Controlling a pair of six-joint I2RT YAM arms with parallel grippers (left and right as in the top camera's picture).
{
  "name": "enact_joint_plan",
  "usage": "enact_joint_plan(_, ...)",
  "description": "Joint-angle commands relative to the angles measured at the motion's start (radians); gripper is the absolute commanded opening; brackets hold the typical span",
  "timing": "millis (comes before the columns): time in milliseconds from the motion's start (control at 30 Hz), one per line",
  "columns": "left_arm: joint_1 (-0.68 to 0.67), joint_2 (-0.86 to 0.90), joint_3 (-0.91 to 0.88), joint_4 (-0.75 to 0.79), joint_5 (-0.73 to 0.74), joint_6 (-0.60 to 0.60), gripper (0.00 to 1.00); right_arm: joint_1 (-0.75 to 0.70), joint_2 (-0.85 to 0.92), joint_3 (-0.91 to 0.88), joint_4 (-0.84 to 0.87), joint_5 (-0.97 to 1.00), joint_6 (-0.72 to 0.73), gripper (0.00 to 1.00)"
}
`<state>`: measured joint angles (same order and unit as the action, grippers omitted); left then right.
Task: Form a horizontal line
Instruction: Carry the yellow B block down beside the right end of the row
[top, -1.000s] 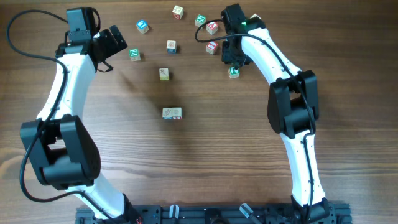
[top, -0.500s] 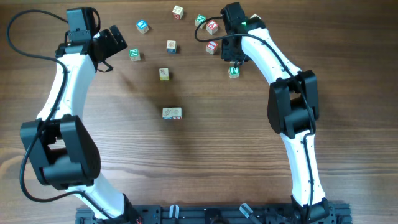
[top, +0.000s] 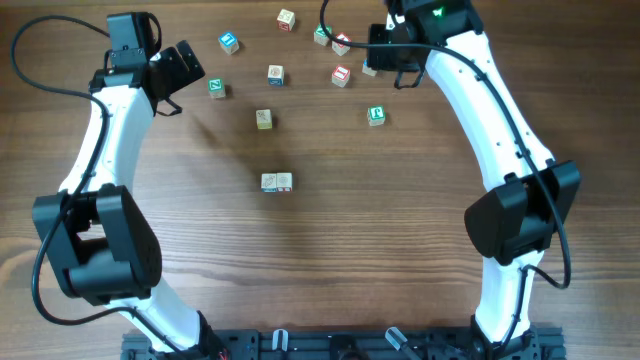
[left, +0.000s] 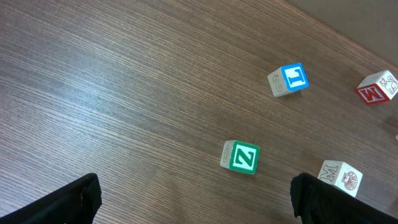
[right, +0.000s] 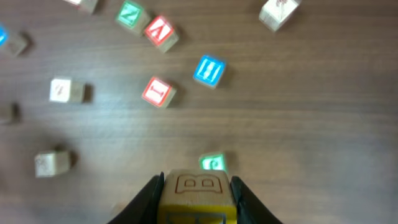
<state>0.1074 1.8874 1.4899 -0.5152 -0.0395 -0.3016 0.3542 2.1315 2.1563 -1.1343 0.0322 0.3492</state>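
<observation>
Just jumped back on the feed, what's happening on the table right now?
The right end effector is clamped on a wooden B cube, lifted above the loose cubes. The left end effector hangs open near a green Z cube, holding nothing. The row in the middle of the table has two touching cubes so far.

The horizontal line is a short row of two tiny wooden cubes with pale whitish-yellow tops, the right one showing a red mark, lying flat, side by side and touching, near the middle of the worktop.
</observation>
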Motion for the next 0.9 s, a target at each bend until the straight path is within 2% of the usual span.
enact_joint_plan(0, -0.002, -0.002, 0.003, 0.003, 0.002, 0.005, 1.0, 0.009, 0.019, -0.027, -0.077, -0.204, -0.008, 0.26)
enact_joint_plan(33, -0.002, -0.002, 0.003, 0.003, 0.002, 0.005, 1.0, 0.012, 0.02, -0.056, -0.088, -0.243, -0.003, 0.22)
enact_joint_plan(167, -0.002, -0.002, 0.003, 0.003, 0.002, 0.005, 1.0, 0.079, 0.02, -0.261, -0.053, -0.26, 0.084, 0.22)
enact_joint_plan(233, -0.002, -0.002, 0.003, 0.003, 0.002, 0.005, 1.0, 0.142, 0.02, -0.394, 0.021, -0.282, 0.133, 0.24)
enact_joint_plan(367, -0.002, -0.002, 0.003, 0.003, 0.002, 0.005, 1.0, 0.247, 0.02, -0.524, 0.139, -0.282, 0.186, 0.24)
enact_joint_plan(533, -0.002, -0.002, 0.003, 0.003, 0.002, 0.005, 1.0, 0.315, 0.021, -0.529, 0.209, -0.281, 0.228, 0.24)
enact_joint_plan(567, -0.002, -0.002, 0.003, 0.003, 0.001, 0.005, 1.0, 0.322, 0.021, -0.529, 0.219, -0.281, 0.227, 0.33)
enact_joint_plan(667, -0.002, -0.002, 0.003, 0.003, 0.002, 0.005, 1.0, 0.323, 0.021, -0.529, 0.219, -0.277, 0.23, 0.41)
enact_joint_plan(867, -0.002, -0.002, 0.003, 0.003, 0.001, 0.005, 1.0, 0.323, 0.021, -0.529, 0.245, -0.205, 0.309, 0.43)
